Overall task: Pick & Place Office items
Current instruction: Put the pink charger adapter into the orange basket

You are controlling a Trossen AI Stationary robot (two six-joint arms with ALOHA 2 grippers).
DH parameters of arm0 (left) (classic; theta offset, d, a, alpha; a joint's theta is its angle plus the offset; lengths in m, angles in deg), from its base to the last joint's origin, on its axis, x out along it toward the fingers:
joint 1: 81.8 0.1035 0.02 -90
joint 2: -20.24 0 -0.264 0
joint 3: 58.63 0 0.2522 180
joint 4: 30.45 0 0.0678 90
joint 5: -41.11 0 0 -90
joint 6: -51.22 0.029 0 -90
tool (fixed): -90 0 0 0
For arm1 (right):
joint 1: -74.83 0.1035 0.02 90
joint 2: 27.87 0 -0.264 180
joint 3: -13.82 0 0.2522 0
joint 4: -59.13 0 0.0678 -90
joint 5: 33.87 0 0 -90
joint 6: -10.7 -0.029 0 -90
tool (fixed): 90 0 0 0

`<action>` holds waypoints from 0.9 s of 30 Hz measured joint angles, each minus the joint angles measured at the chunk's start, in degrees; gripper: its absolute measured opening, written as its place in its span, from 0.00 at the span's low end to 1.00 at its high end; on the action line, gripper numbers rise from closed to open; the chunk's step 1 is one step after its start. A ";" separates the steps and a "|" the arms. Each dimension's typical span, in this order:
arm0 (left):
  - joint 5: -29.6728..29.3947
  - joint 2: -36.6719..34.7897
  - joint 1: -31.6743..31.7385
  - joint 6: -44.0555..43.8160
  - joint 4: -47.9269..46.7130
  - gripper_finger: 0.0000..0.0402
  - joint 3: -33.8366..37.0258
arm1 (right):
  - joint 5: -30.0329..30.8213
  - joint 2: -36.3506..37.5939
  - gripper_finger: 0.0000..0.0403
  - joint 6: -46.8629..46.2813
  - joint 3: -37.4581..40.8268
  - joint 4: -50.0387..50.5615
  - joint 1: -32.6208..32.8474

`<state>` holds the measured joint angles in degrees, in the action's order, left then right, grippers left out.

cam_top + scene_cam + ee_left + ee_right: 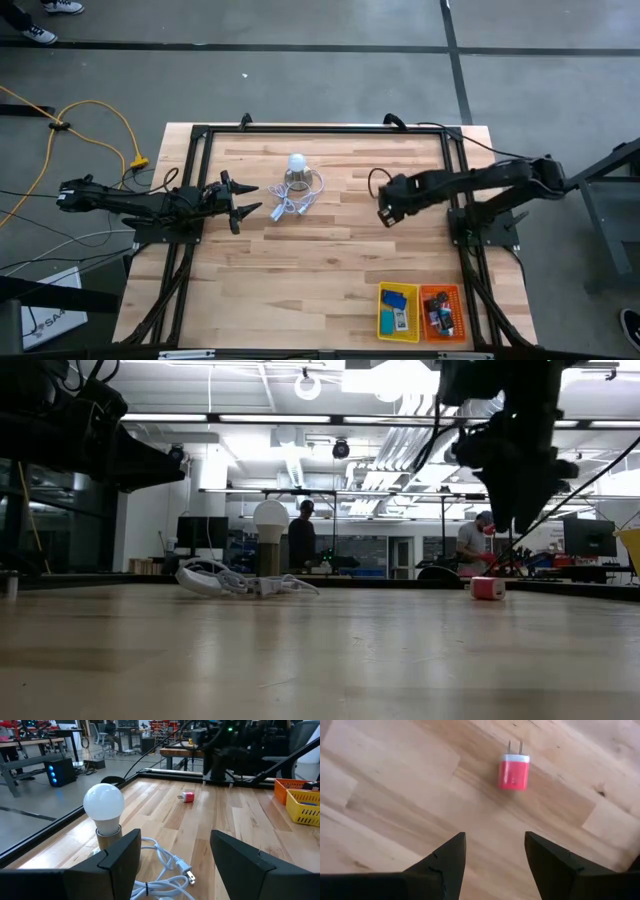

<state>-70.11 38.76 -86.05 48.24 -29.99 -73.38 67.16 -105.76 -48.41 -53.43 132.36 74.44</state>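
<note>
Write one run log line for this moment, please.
left gripper: open, facing bulb and cord | right gripper: open, empty, above pink charger plug | trays: some items inside

1. The bench (pixel 320 250) is a light wooden plank top edged by a black metal frame, filling the middle of the high view.
2. A white bulb on a metallic base (pixel 296 166) stands upright at upper centre, its looped white cord (pixel 293 203) lying just below it.
3. A pink charger cube (pixel 514 772) with two prongs lies on its side near the upper middle-right.
4. A yellow mesh tray (pixel 397 311) and an orange mesh tray (pixel 443 311) sit side by side at lower right, small items inside.
</note>
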 joint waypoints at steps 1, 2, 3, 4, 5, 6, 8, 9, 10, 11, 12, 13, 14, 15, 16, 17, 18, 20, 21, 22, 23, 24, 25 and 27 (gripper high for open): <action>0.00 0.02 0.00 0.00 0.00 0.57 0.00 | -0.55 0.00 0.47 1.41 0.07 -0.06 -1.41; 0.00 0.02 0.00 0.00 0.00 0.57 0.00 | -0.90 0.00 0.47 2.76 0.07 -0.20 -2.67; -0.01 0.00 0.02 0.00 0.00 0.57 0.00 | -0.97 0.00 0.47 4.04 0.07 -0.51 -3.85; 0.00 0.01 0.00 0.00 0.00 0.57 0.00 | -0.99 0.00 0.47 5.18 0.07 -0.77 -4.93; -0.01 0.02 0.00 0.00 0.00 0.57 0.00 | -0.99 0.00 0.47 6.08 0.07 -1.01 -5.91; -0.02 0.02 0.00 0.00 0.00 0.57 0.00 | -0.99 0.00 0.47 6.91 0.07 -1.27 -6.85; -0.01 0.01 0.01 0.00 0.00 0.57 0.00 | -1.08 -0.27 0.47 8.50 0.07 -1.87 -8.46; 0.00 0.02 0.00 0.00 0.00 0.57 0.00 | -1.13 -0.33 0.47 9.26 0.11 -2.30 -9.20; -0.02 0.01 0.00 0.00 0.00 0.57 0.00 | -1.10 -0.37 0.47 9.91 0.51 -3.29 -9.88; 0.01 0.00 0.00 0.00 0.00 0.57 0.00 | -1.35 -0.37 0.47 10.51 1.26 -4.42 -10.46; 0.00 0.02 0.00 0.00 0.00 0.57 0.00 | -2.04 -0.37 0.47 11.13 2.13 -5.92 -11.03; -0.01 0.02 0.00 0.00 0.00 0.57 0.00 | -2.84 -0.37 0.47 11.54 3.17 -7.45 -11.62; -0.01 0.00 0.00 0.00 0.00 0.57 0.00 | -3.73 -0.38 0.47 11.91 4.21 -9.07 -12.17; -0.01 0.01 0.01 0.00 0.00 0.57 0.00 | -4.08 -0.42 0.47 12.25 5.22 -10.53 -12.63; 0.00 0.01 0.01 0.00 0.00 0.57 0.00 | -4.13 -0.42 0.47 12.38 6.10 -11.52 -13.07; 0.01 0.02 0.00 0.00 0.00 0.57 0.00 | -4.17 -0.42 0.47 12.43 6.86 -12.11 -13.50; -0.01 0.00 0.01 0.00 0.00 0.57 0.00 | -4.18 -0.42 0.47 12.45 7.44 -12.41 -13.94; -0.01 0.02 0.00 0.00 0.00 0.57 0.00 | -4.14 -0.42 0.47 12.51 8.33 -13.64 -14.55; -0.01 0.01 0.01 0.00 0.00 0.57 0.00 | -4.15 -0.42 0.47 12.71 8.78 -14.54 -14.79; 0.01 0.01 0.01 0.00 0.00 0.57 0.00 | -4.23 -0.42 0.47 12.86 9.08 -14.95 -14.96; -0.01 0.02 0.00 0.00 0.00 0.57 0.00 | -4.46 -0.42 0.47 12.87 9.39 -15.34 -15.18; -0.02 0.02 0.00 0.00 0.00 0.57 0.00 | -4.97 -0.42 0.47 12.89 9.54 -15.46 -15.41; 0.00 0.02 0.00 0.00 0.00 0.57 0.00 | -5.27 -0.42 0.47 12.91 9.57 -15.49 -15.54; -0.02 0.02 0.02 0.00 0.00 0.57 0.00 | -5.16 -0.42 0.47 13.00 9.57 -15.67 -15.55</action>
<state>-70.12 38.78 -86.03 48.24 -29.99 -73.38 62.00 -106.17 -35.40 -43.86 116.69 58.89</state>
